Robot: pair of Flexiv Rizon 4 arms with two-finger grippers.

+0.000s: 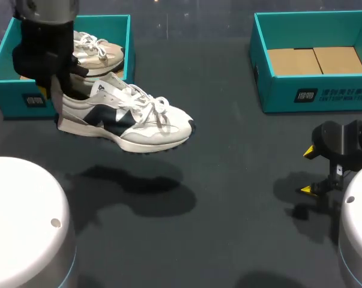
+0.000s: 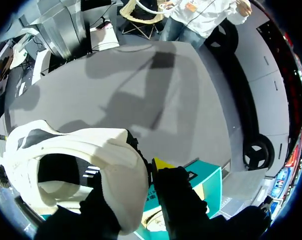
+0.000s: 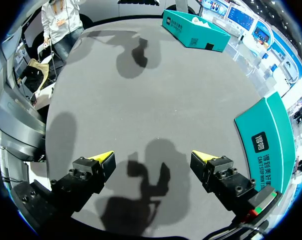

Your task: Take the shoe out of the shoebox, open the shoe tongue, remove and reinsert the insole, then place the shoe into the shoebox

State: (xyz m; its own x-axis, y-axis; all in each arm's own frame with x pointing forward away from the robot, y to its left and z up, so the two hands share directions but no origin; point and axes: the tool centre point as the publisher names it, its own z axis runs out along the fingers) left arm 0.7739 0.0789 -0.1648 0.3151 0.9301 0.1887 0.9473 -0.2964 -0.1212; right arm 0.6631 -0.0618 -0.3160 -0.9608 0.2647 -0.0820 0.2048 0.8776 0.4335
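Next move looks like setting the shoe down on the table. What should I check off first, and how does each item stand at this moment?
1. Left gripper shut on the heel of the shoe: ok.
2. Shoe lifted out of the left box, where a second shoe lies: ok.
3. Table bare under the shoe, only its shadow there: ok.
4. Right gripper open and empty: ok.
5. Right gripper well apart from the shoe, near the right box: ok.
6. Insole seated flat inside the shoe: cannot tell.
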